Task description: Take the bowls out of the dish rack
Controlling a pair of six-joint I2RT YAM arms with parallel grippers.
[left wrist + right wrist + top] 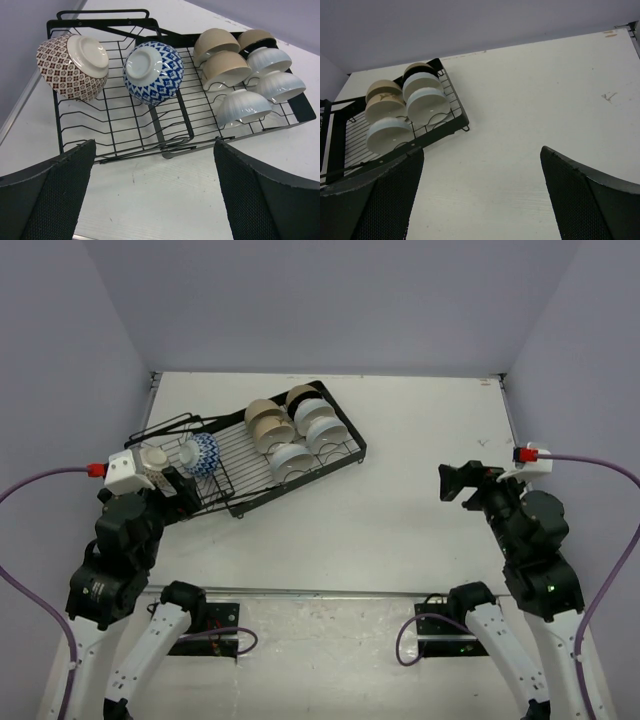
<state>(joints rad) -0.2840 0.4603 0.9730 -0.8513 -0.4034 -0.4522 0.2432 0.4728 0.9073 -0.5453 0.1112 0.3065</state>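
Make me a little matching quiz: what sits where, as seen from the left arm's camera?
Things:
1 brown patterned bowl
2 blue patterned bowl
3 black-lined beige bowl
4 dish rack

Places:
A far right corner of the rack
B rack's left end, on its side
C standing on the white table
D mid-rack, just right of the brown one

Pairs: 1-B, 2-D, 3-A, 4-C
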